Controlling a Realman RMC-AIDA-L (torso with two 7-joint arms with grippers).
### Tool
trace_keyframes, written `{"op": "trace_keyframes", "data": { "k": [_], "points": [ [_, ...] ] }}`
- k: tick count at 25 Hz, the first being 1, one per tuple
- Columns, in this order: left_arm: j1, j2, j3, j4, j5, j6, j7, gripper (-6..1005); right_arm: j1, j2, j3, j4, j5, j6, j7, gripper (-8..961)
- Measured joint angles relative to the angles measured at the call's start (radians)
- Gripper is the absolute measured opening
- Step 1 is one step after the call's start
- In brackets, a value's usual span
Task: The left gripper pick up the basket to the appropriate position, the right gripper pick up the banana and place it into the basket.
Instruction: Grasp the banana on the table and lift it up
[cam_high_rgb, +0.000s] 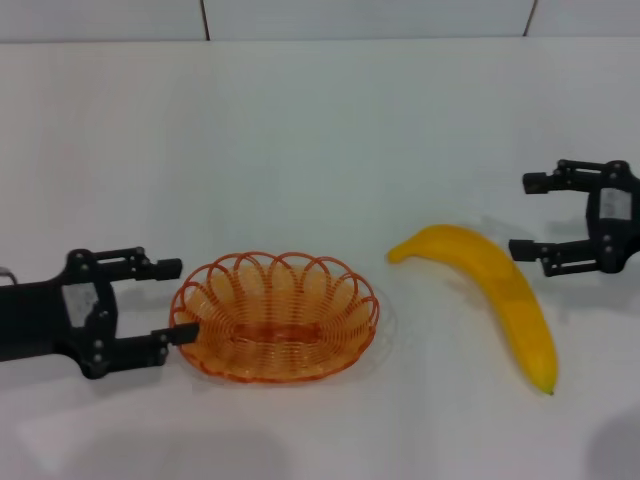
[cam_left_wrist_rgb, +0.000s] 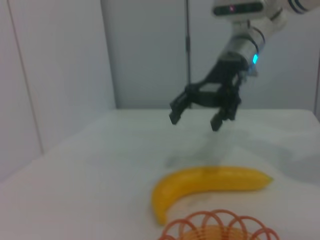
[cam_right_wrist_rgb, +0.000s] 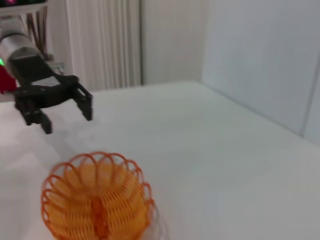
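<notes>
Nearest me sits the shallow orange wire basket with the scalloped rim (cam_high_rgb: 276, 317), and my left gripper (cam_high_rgb: 172, 300) has its jaws spread wide with the fingertips right at the basket's left edge — not clamped yet, I'd say. Further right, the smooth curved yellow banana (cam_high_rgb: 492, 290) lies diagonally, its long axis running toward me. My right gripper (cam_high_rgb: 527, 214) hangs open just beyond it. The left wrist view shows it's actually lifted above the white table (cam_high_rgb: 320, 140); from the head view you can't tell.
</notes>
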Motion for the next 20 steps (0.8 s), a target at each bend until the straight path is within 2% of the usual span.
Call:
{"op": "trace_keyframes", "data": {
  "k": [6, 10, 16, 20],
  "points": [
    [-0.040, -0.001, -0.004, -0.059, 0.104, -0.027, -0.002, 680, 0.005, 0.017, -0.163, -0.232, -0.061, -0.028, 0.302, 890],
    [-0.038, 0.000, -0.005, -0.080, 0.111, -0.050, -0.002, 679, 0.007, 0.012, -0.302, -0.397, -0.067, -0.132, 0.483, 890],
    [-0.037, 0.001, -0.015, -0.082, 0.118, -0.049, -0.004, 679, 0.008, 0.020, -0.388, -0.676, -0.069, -0.232, 0.635, 891],
    [-0.025, 0.001, -0.060, -0.081, 0.119, -0.041, -0.008, 679, 0.008, 0.020, -0.442, -0.739, -0.085, -0.224, 0.715, 890]
  ]
}}
